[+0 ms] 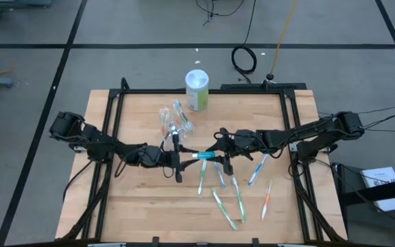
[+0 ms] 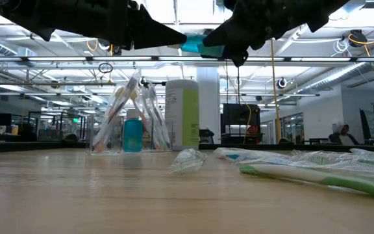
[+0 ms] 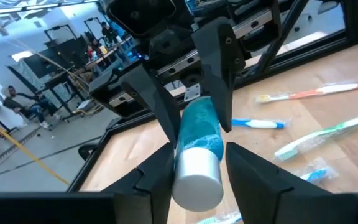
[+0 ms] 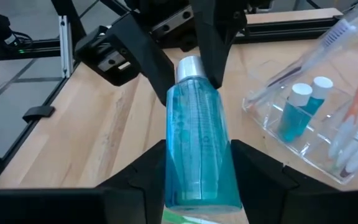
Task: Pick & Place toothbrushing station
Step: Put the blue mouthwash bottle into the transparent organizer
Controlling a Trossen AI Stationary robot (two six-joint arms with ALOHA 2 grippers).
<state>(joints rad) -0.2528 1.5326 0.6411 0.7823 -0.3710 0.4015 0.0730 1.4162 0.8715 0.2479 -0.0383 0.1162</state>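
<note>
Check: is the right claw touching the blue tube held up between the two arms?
Touching. In the right wrist view the right claw has both fingers pressed against the sides of the blue tube, which hangs above the table.

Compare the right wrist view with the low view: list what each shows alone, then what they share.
Only the right wrist view: the left gripper and right gripper each astride an end of the blue tube, the left at its silver cap, and bare table beneath.

Only the low view: the tall green-and-white canister, wrapped toothbrushes lying on the table, and the room behind.

Both: the blue tube between the grippers, and the clear container with a small blue tube and upright toothbrushes.
</note>
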